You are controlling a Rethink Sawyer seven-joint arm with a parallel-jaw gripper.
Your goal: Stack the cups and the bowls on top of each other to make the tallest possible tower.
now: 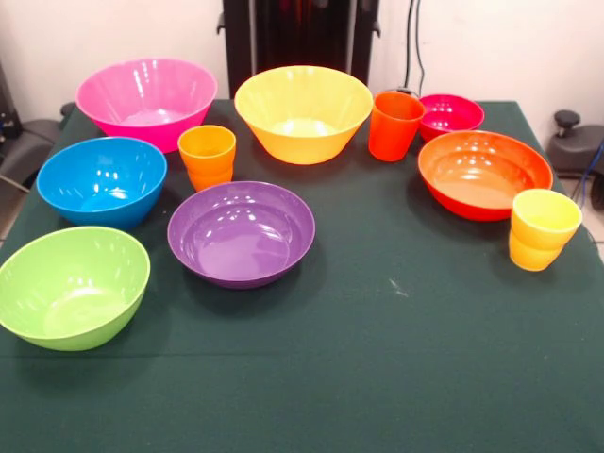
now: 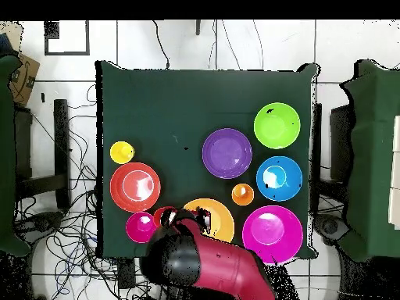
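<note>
All bowls and cups stand singly on the green table (image 1: 396,377); nothing is piled. The far row holds the pink bowl (image 1: 146,99), yellow bowl (image 1: 304,111), plain red-orange cup (image 1: 394,125) and small magenta bowl (image 1: 450,115). The blue bowl (image 1: 102,179), ribbed orange cup (image 1: 207,156), purple bowl (image 1: 242,231) and green bowl (image 1: 73,285) are on the left. The orange-red bowl (image 1: 484,173) and ribbed yellow cup (image 1: 543,228) are on the right. The arm (image 2: 187,258) is drawn back over the table's edge near the base. It overlaps the yellow bowl (image 2: 217,215) and red-orange cup (image 2: 163,213).
The robot's black pedestal (image 1: 300,38) stands behind the yellow bowl. Cables (image 2: 70,234) lie on the floor around the table. Dark stands are at both sides. The near edge of the table in the front view holds no objects.
</note>
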